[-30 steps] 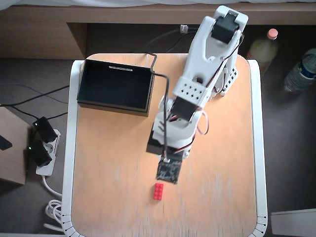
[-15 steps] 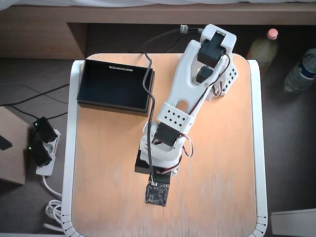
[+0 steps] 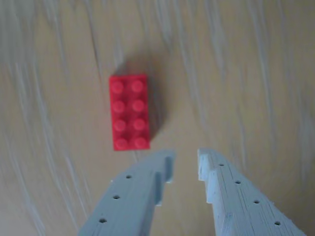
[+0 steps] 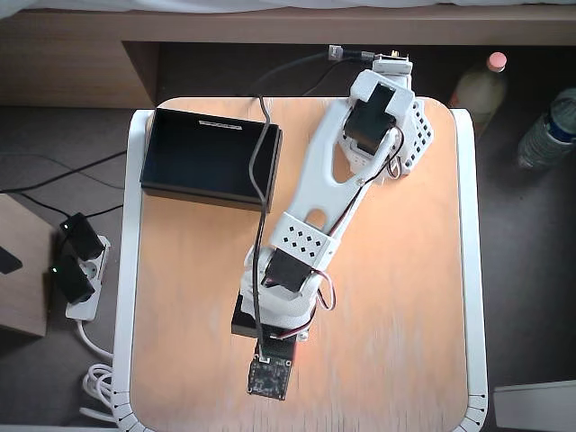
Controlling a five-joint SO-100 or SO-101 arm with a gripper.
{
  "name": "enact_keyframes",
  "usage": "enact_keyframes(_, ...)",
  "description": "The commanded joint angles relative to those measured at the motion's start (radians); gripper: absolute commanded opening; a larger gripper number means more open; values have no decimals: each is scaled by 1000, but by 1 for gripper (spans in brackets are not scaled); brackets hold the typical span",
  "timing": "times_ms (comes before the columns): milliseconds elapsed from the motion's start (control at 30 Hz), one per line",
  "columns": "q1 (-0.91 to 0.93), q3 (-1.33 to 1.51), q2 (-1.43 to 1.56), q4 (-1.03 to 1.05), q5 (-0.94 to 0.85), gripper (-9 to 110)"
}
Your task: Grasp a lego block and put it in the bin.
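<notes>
While the jaws (image 3: pixel 186 158) stand slightly spread and empty at the wrist view's bottom, the lego block (image 3: pixel 129 111) lies studs-up on the desk (image 3: pixel 246 73) just above them, left of centre. Overhead, the bin (image 4: pixel 209 157) occupies the desk's upper left.

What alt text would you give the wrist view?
A red lego block lies studs-up on a pale wood table, just ahead and left of the open grey gripper. Nothing is held; the picture is slightly blurred.
</notes>
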Motion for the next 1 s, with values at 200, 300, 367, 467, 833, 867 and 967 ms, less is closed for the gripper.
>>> enact_keyframes(200, -48, -193, -37, -29, -80, 18)
enact_keyframes(300, -52, -204, -55, -29, -86, 21)
enact_keyframes(367, -57, -206, -69, -29, -86, 22)
enact_keyframes(467, -69, -206, -91, -31, -94, 22)
enact_keyframes(833, -84, -209, -181, -92, -97, 22)
enact_keyframes(867, -84, -209, -189, -100, -97, 22)
enact_keyframes(967, -84, -209, -204, -120, -97, 22)
